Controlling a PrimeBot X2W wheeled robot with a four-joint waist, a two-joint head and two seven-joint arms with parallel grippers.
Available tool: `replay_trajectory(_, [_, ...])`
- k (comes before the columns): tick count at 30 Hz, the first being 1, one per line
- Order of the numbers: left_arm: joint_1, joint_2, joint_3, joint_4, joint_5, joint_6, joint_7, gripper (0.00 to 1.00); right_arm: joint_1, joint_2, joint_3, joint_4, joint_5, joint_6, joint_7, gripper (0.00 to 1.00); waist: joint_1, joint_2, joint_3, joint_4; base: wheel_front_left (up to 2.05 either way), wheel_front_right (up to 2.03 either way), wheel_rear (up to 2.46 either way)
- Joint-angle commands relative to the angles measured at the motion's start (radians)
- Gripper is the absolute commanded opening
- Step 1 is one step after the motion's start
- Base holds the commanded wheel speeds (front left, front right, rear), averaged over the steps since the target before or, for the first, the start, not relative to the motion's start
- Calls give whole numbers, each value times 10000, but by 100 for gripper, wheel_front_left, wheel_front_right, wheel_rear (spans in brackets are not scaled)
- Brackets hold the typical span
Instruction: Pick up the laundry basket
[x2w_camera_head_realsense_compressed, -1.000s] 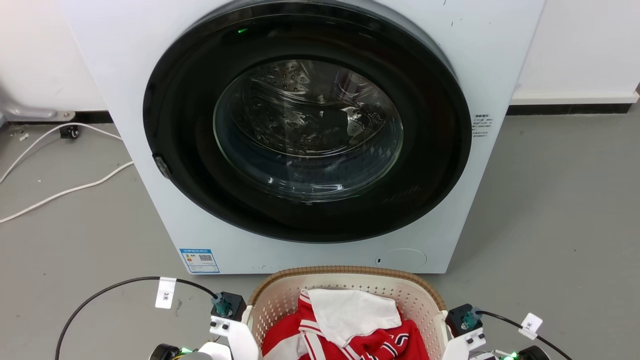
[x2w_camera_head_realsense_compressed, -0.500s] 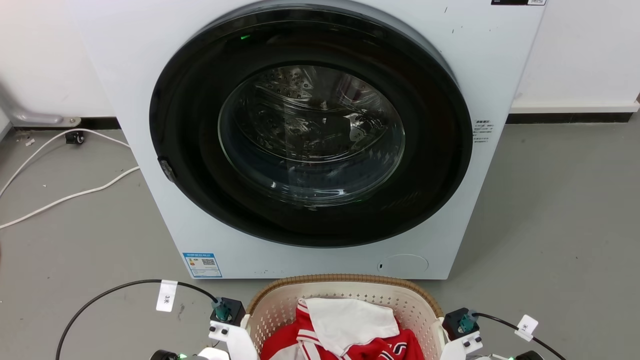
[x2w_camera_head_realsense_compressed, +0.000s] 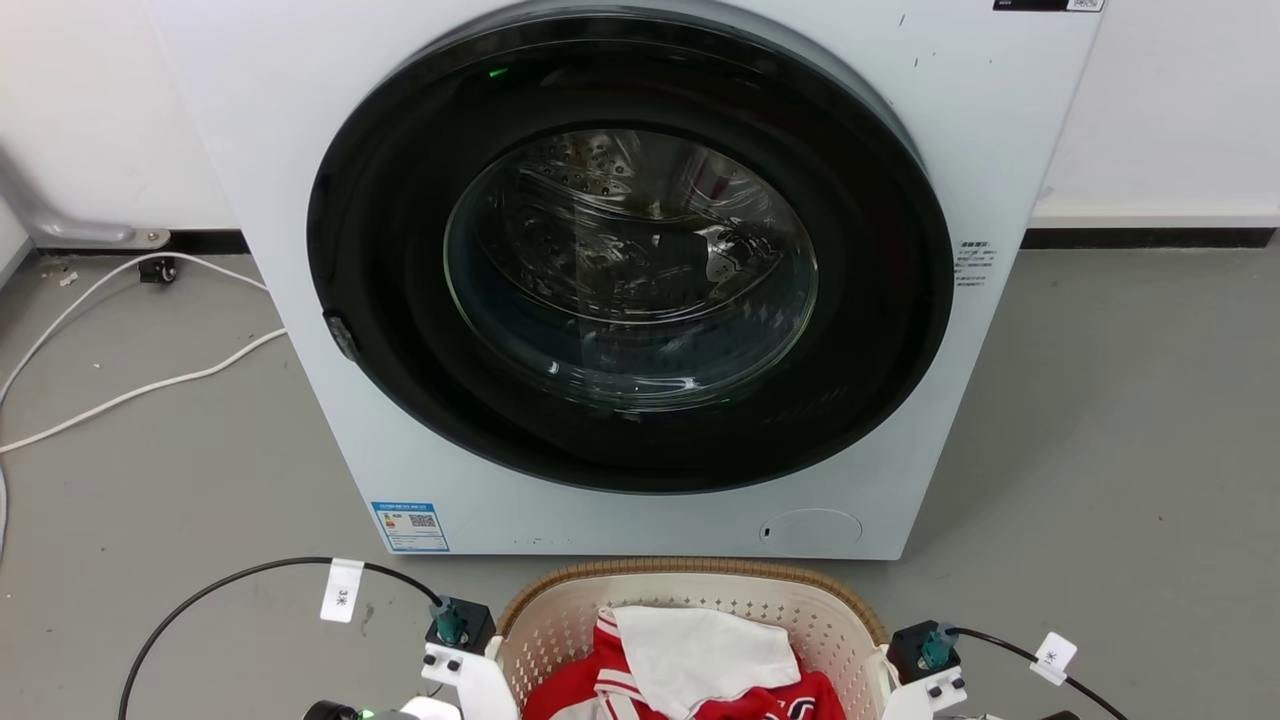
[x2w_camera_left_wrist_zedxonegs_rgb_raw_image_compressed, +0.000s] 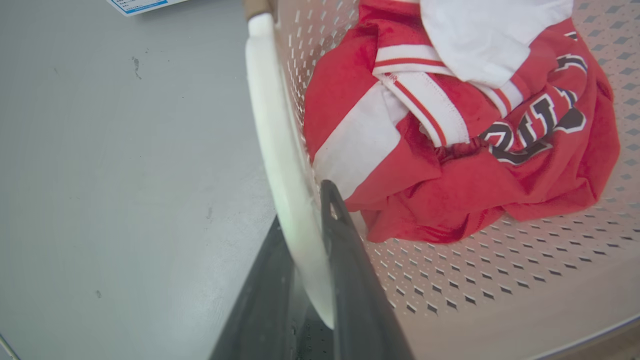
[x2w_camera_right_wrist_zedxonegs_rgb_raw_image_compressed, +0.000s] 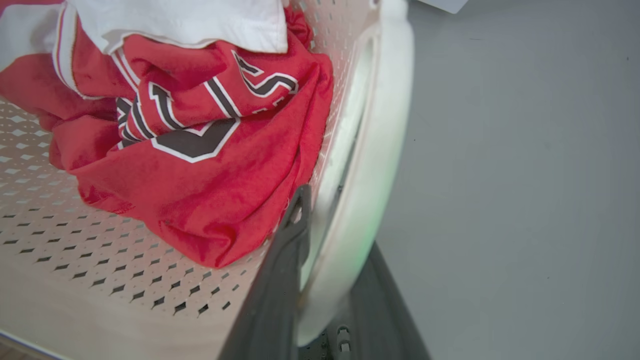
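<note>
The laundry basket (x2w_camera_head_realsense_compressed: 690, 572), cream with perforated walls and a brown woven rim, sits at the bottom middle of the head view in front of the washer. It holds a red and white garment (x2w_camera_left_wrist_zedxonegs_rgb_raw_image_compressed: 450, 150) under a white cloth (x2w_camera_right_wrist_zedxonegs_rgb_raw_image_compressed: 190, 20). My left gripper (x2w_camera_left_wrist_zedxonegs_rgb_raw_image_compressed: 302, 210) is shut on the basket's left side handle (x2w_camera_left_wrist_zedxonegs_rgb_raw_image_compressed: 270, 115), one dark finger inside the wall and one outside. My right gripper (x2w_camera_right_wrist_zedxonegs_rgb_raw_image_compressed: 337, 225) is shut on the right side handle (x2w_camera_right_wrist_zedxonegs_rgb_raw_image_compressed: 385, 125) the same way. Both wrists (x2w_camera_head_realsense_compressed: 455, 635) flank the basket.
A white front-loading washer (x2w_camera_head_realsense_compressed: 640, 300) with its dark round door shut stands just beyond the basket. White cables (x2w_camera_head_realsense_compressed: 130, 385) lie on the grey floor at the left. Black cables (x2w_camera_head_realsense_compressed: 230, 580) loop from both wrists. Bare floor lies to either side.
The whole head picture has shifted, so the camera has moved. The basket's rim now sits lower in the picture and a little clear of the washer's base. Both grippers hold as before.
</note>
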Motion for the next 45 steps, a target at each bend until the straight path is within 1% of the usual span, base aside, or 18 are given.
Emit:
replay_trajectory(1, [-114,184,-76,31,8,43,25,0,119,-162,94,13,20,-3,-44,0,0,-1,5,7,0,0,0])
replay_trajectory(45, [-340,259,-889,111,-587,43,-135,0,150,-255,940,38,950,-3,-104,0,0,-1,81,-2,0,0,0])
